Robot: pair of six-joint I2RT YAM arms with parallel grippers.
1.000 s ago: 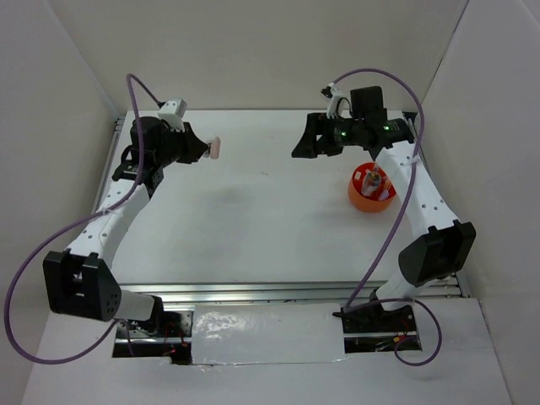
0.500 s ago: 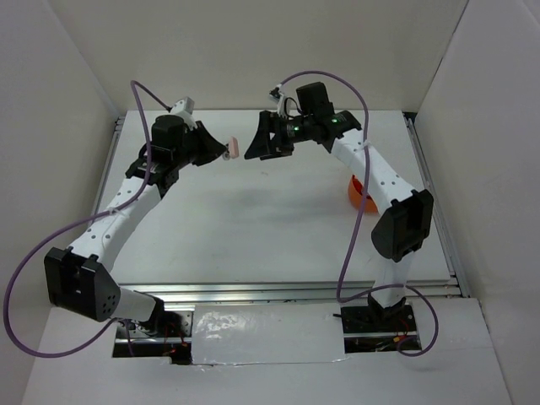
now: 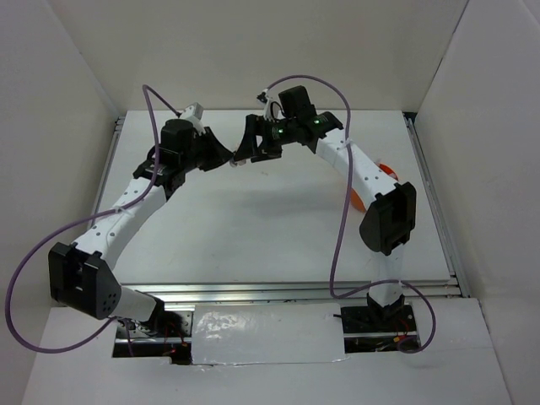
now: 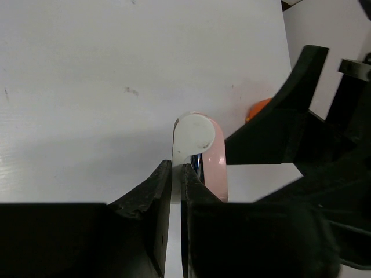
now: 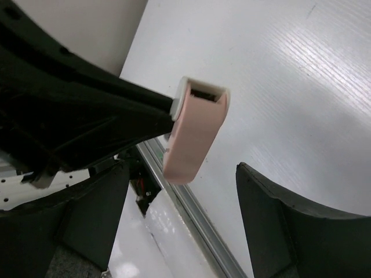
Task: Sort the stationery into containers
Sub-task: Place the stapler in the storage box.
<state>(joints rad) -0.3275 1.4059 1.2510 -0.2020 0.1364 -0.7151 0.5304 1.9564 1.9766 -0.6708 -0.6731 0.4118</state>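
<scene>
The white counter [image 3: 253,228] carries the orange tub [image 3: 386,170] on its right side, mostly hidden behind the right arm. Above the far middle the two tools face each other. The right tool [image 5: 181,171] gapes wide, its jaws flanking the pink block [image 5: 194,133] without touching it. The left tool [image 4: 177,168] pinches that block by one end, holding it in the air.

Left end effector [image 4: 175,171] clamped on pink stubby tube [image 4: 212,163], white end facing camera, above white worktop [image 4: 116,69]. Right arm's dark finger [image 4: 290,116] just right; orange tub [image 4: 259,108] sliver behind.
</scene>
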